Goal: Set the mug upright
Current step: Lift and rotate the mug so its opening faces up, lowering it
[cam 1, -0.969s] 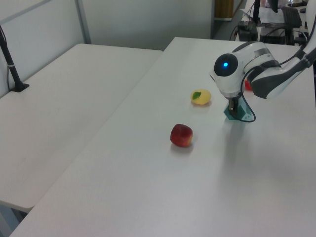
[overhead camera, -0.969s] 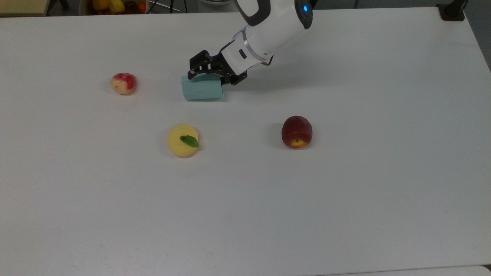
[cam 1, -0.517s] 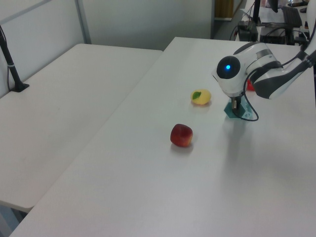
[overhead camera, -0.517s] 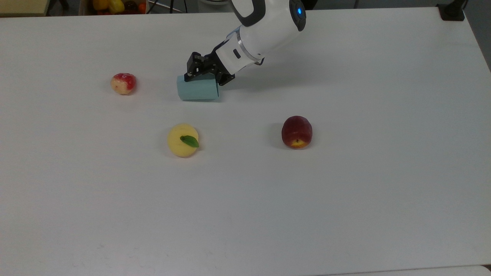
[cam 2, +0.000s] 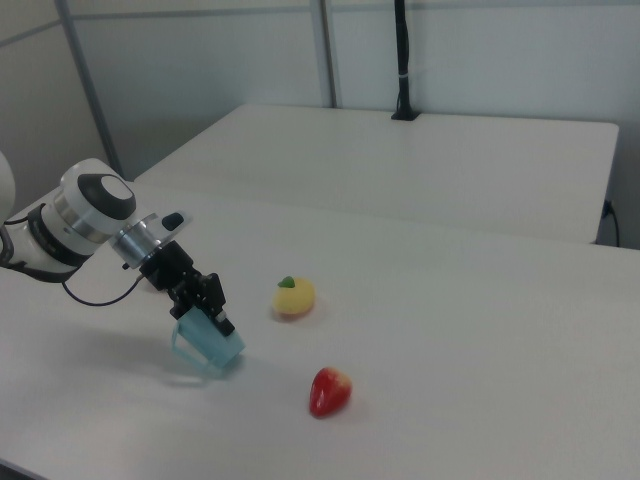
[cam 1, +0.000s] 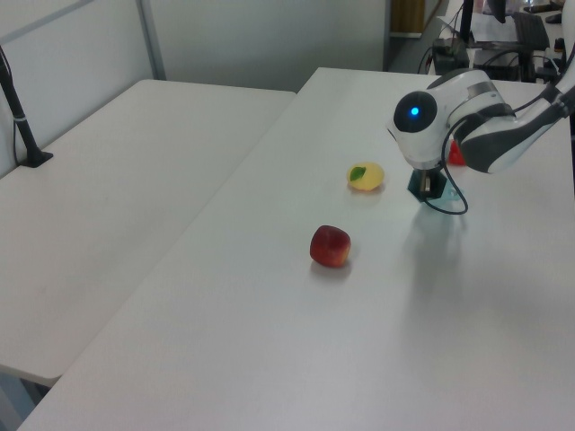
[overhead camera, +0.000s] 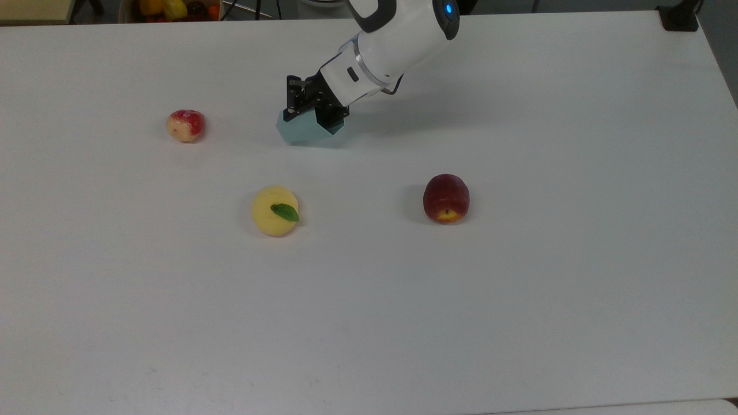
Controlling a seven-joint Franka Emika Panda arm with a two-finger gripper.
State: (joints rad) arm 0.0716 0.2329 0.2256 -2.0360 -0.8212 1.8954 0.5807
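Presently, the gripper (overhead camera: 307,112) is positioned at the upper edge of the mug (overhead camera: 308,131) in the top view. The fingers (cam 2: 216,321) are closed on the mug's wall near its rim, as seen in the right view, where the black fingers are set against the pale blue faceted body. The mug (cam 2: 210,346) is held tilted, neither lying flat nor fully upright, with one lower edge at or just above the white worktop (overhead camera: 519,288); contact with the surface cannot be confirmed. In the left view, the gripper (cam 1: 429,184) and the mug (cam 1: 419,186) are partly visible below the arm's wrist.

The mug is located in the far middle part of the worktop in the top view. A red-and-yellow fruit (overhead camera: 185,125) lies well apart on the top view's left. A yellow fruit with a green leaf (overhead camera: 275,210) lies nearer the camera, below the mug. A dark red peach (overhead camera: 446,198) lies on the top view's right of the yellow fruit.
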